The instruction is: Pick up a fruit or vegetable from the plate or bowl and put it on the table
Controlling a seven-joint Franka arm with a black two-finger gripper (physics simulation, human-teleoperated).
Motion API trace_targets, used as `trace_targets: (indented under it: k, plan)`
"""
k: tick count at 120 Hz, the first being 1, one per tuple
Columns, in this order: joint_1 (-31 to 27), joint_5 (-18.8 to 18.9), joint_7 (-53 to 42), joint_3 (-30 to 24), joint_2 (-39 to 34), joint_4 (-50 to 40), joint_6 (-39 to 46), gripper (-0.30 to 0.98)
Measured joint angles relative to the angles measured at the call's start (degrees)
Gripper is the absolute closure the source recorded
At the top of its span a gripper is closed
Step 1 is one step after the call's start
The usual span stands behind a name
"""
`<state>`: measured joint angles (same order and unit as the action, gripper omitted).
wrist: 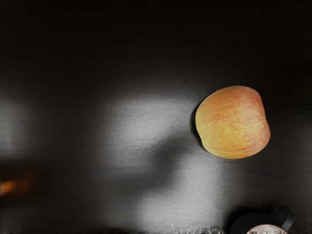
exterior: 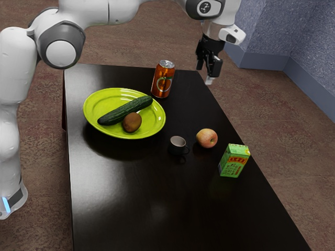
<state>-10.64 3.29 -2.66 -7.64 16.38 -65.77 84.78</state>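
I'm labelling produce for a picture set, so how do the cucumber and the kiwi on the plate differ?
The cucumber is long and slender, while the kiwi is short and rounded. The cucumber is dark green; the kiwi is brown. The cucumber is clearly the larger, the kiwi the smaller. Both lie on the yellow-green plate.

Indoor rm, prob. home dining, can't confirm: blk table w/ plate + cuke twd far edge; brown floor, blue-gray walls past far corner.
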Motion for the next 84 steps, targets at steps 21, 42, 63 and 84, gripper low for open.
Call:
trace_targets:
  k: [21, 42, 63, 84]
  plan:
    - [0.04, 0.14, -0.72, 0.04, 0.0, 0.02, -0.42, 0.0]
    - [-0.02, -1.11, 0.63, 0.58, 0.23, -0.05, -0.44, 0.0]
    - [0.06, -6.16, 10.8, 0.58, 0.65, -1.27, -0.37, 0.0]
    - [-0.02, -7.88, 20.64, 1.08, -8.22, -14.95, 1.27, 0.0]
